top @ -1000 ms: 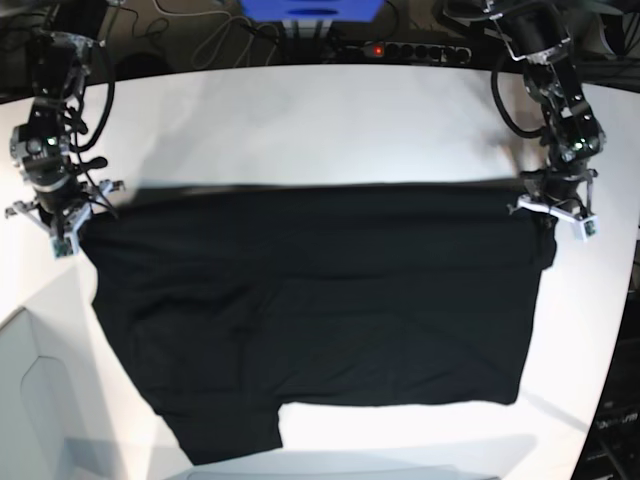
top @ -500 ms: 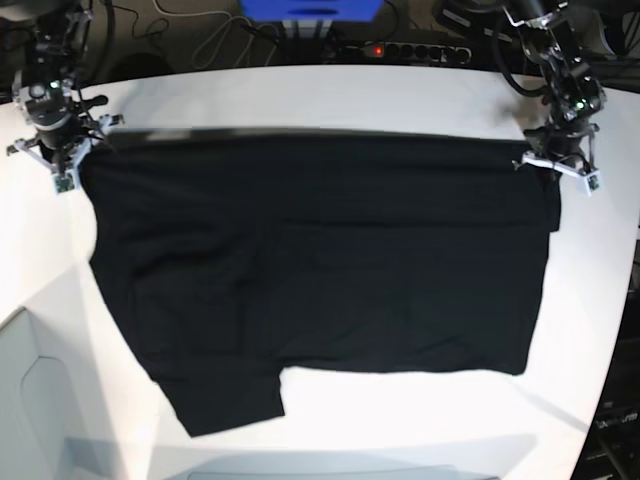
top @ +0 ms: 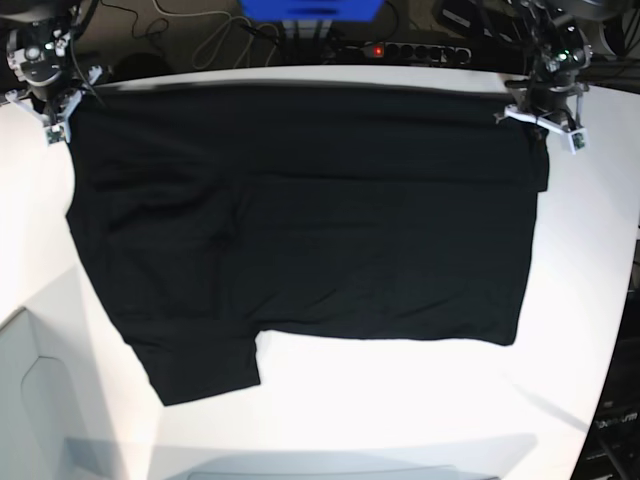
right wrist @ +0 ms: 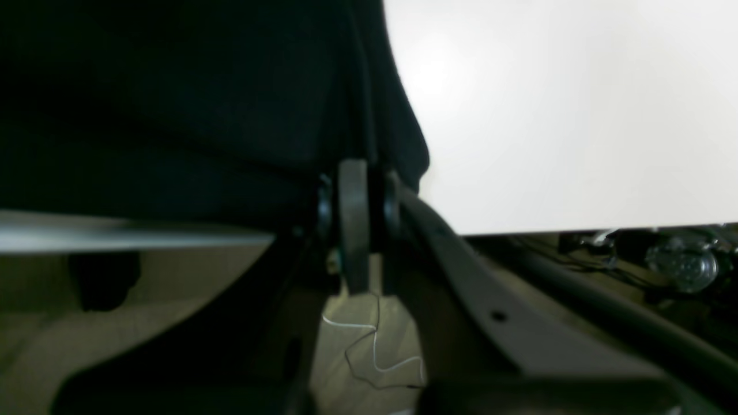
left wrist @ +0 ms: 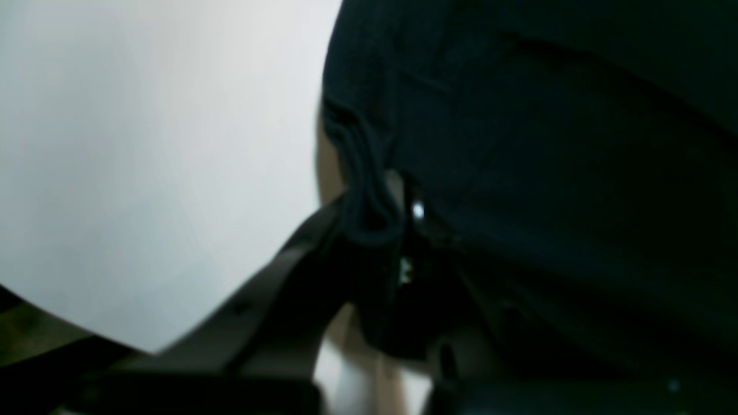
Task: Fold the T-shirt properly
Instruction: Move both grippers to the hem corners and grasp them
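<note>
The black T-shirt (top: 300,230) lies spread over the white table (top: 400,400), its far edge stretched taut along the table's back edge. The left gripper (top: 541,112) pinches one far corner of the cloth and the right gripper (top: 55,100) pinches the other, both pressed tight on the fabric

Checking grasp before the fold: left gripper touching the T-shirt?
Touching. Left wrist view shows the left gripper shut on a bunched hem of the T-shirt.
</note>
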Robot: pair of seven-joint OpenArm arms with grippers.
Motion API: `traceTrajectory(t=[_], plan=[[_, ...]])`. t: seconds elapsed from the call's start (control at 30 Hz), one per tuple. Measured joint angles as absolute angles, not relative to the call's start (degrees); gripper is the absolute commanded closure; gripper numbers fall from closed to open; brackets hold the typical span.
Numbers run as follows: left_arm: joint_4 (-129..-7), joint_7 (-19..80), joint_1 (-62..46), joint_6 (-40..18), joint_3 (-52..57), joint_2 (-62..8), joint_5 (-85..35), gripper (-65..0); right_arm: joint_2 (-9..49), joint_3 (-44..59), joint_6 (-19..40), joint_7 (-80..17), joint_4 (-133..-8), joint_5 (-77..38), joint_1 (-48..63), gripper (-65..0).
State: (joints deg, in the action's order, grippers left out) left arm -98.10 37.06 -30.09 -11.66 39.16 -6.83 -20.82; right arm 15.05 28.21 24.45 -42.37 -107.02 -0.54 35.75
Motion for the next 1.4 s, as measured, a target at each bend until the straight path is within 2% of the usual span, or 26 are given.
traceTrajectory(t=[0.2, 0.3, 0.37, 0.47, 0.53, 0.6, 0.77, 1.0, 1.2, 1.4], plan=[[-97.56, 36.36, -32.32, -11.64, 39.03, -6.81, -20.78, 0.0, 13.37, 28.21, 24.47, -42.37, -107.02, -0.3, 36.4, -1.0], [-97.84, 36.18, -32.99, -11.64, 39.0, -6.83, -20.88, -2.6, 13.5, 28.18, 24.45, -42.35, -107.02, -0.36, 36.4, -9.4], [-98.1, 36.23, -33.54, -11.64, 39.0, -6.83, -20.8, -8.2, 13.47, 28.16, 24.47, -42.41, -107.02, -0.27, 36.45, -16.5], [-98.28, 36.14, -34.48, -11.62, 39.31, -6.81, -20.82, -21.8, 13.47, 28.18, 24.49, -42.39, -107.37, -0.25, 36.58, -26.2], [-98.35, 35.94, -35.18, -11.62, 39.57, -6.85, -20.75, -30.0, 13.47, 28.18, 24.49, -42.44, -107.59, -0.25, 36.56, -30.4], [-99.07, 36.77, -35.53, -11.64, 40.56, -6.72, -20.84, -34.9, 13.34, 28.8, 24.51, -42.59, -108.66, -0.38, 36.53, -32.3], [-103.9, 36.97, -35.18, -11.38, 46.48, -4.51, -20.58, -35.8, 10.87, 33.17, 24.58, -42.92, -110.98, 0.1, 34.04, -32.3], [-108.16, 37.06, -31.27, -11.35, 47.16, -4.8, -20.38, -36.1, 11.11, 33.36, 24.58, -43.24, -111.07, 0.05, 28.84, -33.5], [-107.09, 37.28, -20.62, -10.92, 46.92, -4.93, -17.91, -36.1, 11.42, 27.44, 27.35, -42.78, -109.6, -0.36, 14.83, -38.4], [-100.31, 37.54, -9.28, -11.79, 42.87, -4.82, -13.76, -36.8, 12.01, 19.53, 28.32, -43.24, -93.67, 0.01, -3.9, -38.2]])
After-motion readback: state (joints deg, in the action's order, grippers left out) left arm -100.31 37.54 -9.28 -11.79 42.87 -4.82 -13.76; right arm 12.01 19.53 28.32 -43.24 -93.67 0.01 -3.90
